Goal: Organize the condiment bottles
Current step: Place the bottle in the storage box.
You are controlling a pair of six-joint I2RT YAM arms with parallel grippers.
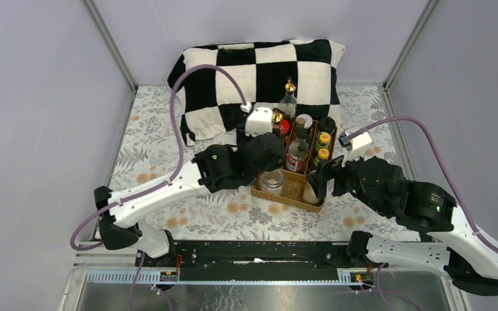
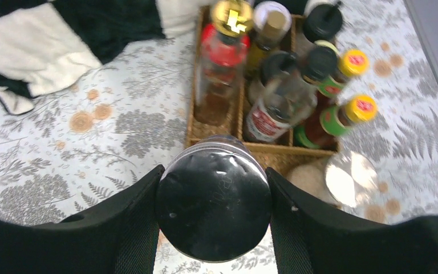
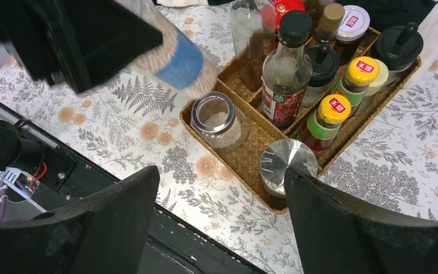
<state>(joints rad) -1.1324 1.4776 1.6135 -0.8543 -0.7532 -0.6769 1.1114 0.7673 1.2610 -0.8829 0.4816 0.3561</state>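
Black-lidded short clear glass jar (image 2: 214,208), clamped by half-open left gripper (image 2: 214,182): best seated flat in brown wicker tray (image 3: 250,155) corner before release.

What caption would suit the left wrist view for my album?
Left end effector grips a black-lidded jar by the wicker tray.

A floral-patterned table (image 1: 168,142) carries a brown wicker tray (image 1: 293,190) and, behind it, a black-and-white checkered cushion (image 1: 259,71).
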